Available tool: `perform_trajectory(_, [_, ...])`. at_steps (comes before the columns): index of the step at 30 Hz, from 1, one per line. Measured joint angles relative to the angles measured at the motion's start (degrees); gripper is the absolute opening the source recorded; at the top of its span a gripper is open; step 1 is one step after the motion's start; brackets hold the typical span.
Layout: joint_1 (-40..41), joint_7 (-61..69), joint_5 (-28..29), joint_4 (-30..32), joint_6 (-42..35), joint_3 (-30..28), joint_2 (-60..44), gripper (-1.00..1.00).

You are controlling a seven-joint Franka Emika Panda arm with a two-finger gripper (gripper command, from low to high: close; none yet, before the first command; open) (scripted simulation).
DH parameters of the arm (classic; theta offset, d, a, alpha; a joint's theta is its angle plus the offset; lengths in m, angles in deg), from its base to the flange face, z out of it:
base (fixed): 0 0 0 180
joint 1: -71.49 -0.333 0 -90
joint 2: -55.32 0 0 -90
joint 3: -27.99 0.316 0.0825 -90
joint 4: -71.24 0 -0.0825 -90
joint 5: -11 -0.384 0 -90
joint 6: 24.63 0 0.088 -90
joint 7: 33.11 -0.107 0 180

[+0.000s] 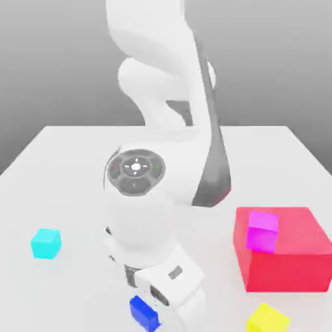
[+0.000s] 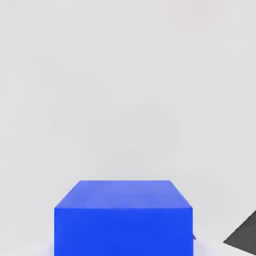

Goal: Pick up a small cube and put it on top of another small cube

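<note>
hand [image 1: 157,310]: we see it clenched on the small, plain, deep blue cube [image 1: 144,312] | cube: smooth matte faces, sharp edges, at the white arm's tip over the pale counter [image 1: 65,168] | right in exterior view: magenta cube [image 1: 262,230] atop big red block [image 1: 285,253]

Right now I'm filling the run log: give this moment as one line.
phase: grasp | gripper: shut on blue cube | magenta cube: on red block | stacking: not yet done

The deep blue cube [image 2: 123,218] looks smooth and matt, the white arm [image 1: 159,71] smooth with a soft sheen.
</note>
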Motion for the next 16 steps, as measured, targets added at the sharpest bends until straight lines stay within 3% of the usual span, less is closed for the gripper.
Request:
perform_trajectory(8, [-4.6, 17.4, 5.0, -0.6, 0.2, 9.8, 4.7, -1.00])
perform_trajectory(12, [-6.9, 16.4, 9.7, -1.1, 5.4, 8.2, -0.7, -1.00])
perform_trajectory(13, [-7.6, 15.6, 10.9, -1.3, 6.8, 7.4, -2.3, 1.00])
perform_trajectory(16, [-7.6, 15.6, 10.9, -1.3, 6.8, 7.4, -2.3, 1.00])
